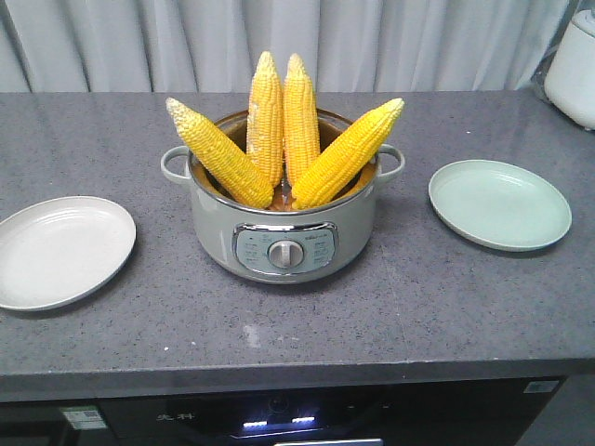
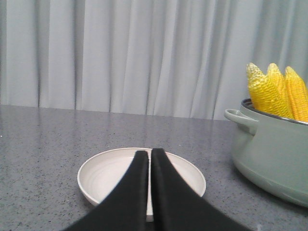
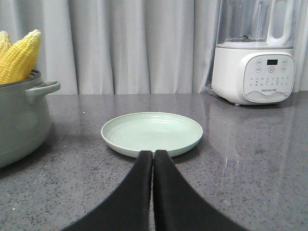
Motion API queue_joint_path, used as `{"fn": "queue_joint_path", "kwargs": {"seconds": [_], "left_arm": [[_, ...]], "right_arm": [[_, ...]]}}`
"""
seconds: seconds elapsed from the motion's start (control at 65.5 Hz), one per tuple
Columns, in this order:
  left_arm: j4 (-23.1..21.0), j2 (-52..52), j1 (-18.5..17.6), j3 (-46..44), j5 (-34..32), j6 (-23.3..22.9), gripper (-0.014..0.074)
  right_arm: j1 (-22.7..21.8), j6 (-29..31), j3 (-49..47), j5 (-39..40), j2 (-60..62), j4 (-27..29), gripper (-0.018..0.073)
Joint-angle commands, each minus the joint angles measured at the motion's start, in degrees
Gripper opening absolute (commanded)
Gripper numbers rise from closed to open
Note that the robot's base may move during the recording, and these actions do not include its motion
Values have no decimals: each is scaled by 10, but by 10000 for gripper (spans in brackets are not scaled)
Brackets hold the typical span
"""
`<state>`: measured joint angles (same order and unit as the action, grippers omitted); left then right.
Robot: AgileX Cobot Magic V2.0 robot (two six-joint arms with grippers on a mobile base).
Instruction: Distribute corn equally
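Several yellow corn cobs (image 1: 284, 121) stand tip-up in a grey-green electric pot (image 1: 284, 237) at the counter's middle, fanned left and right. The same corn (image 2: 269, 91) peeks over the pot's rim in the left wrist view, and two cobs show in the right wrist view. A white plate (image 1: 60, 249) lies left of the pot and a pale green plate (image 1: 499, 203) lies right of it; both hold nothing. My left gripper (image 2: 150, 153) is shut, its tips in front of the white plate (image 2: 106, 168). My right gripper (image 3: 153, 153) is shut just short of the green plate (image 3: 151, 131).
A white blender (image 3: 252, 53) stands at the back right of the counter, with its body (image 1: 572, 70) also at the front view's right edge. Grey curtains hang behind. The counter's front edge (image 1: 297, 372) runs above a dark appliance panel.
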<state>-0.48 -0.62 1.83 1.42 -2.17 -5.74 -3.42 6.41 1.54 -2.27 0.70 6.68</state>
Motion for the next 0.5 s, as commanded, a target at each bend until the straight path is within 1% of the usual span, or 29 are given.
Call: {"fn": "queue_joint_path", "kwargs": {"seconds": [0.0,0.489], "left_arm": [[0,-9,-2,-10,-44,-7,-6],[0,-9,-2,-10,-44,-7,-6]], "right_arm": [[-3,4,5,42,4,-2,-3],[-3,4,5,42,4,-2,-3]]}}
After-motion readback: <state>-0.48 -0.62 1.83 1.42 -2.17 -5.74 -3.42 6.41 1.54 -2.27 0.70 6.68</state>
